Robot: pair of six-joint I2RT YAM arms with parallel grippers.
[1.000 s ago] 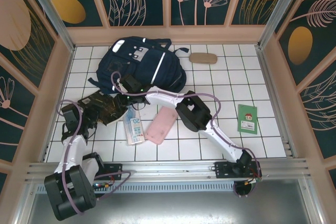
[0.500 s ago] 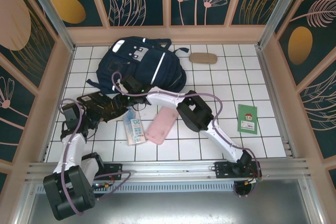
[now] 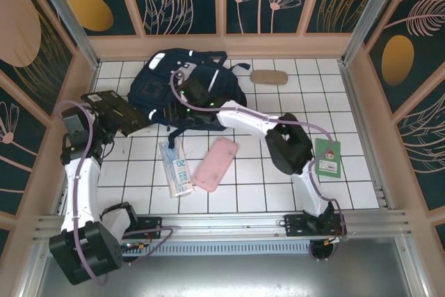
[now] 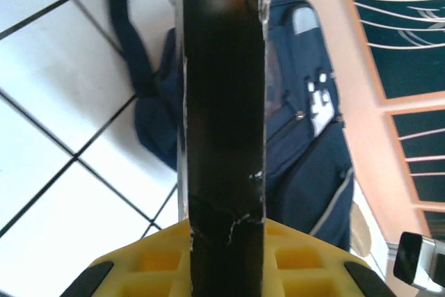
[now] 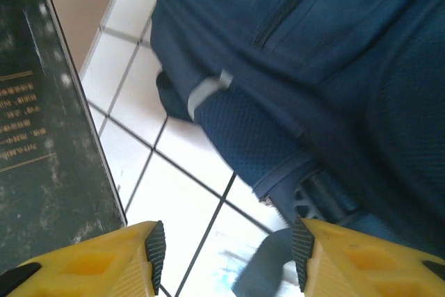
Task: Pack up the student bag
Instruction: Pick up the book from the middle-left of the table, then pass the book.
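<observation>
student bag (image 3: 156,87) | right claw (image 3: 182,92) moved over it | left claw (image 3: 97,117) raised book (image 3: 119,110)

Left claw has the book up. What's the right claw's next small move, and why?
Probably lower the right claw onto the bag and pinch fabric beside the zipper: it hangs open and empty just above, the left claw holds the book alongside, and no opening shows yet.

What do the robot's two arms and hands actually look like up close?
Both the left arm and right arm are slim white tubes linked by chunky black joints, each trailed by a looping purple cable. The left hand and right hand have yellow waffle-moulded fingers with black pads.
</observation>
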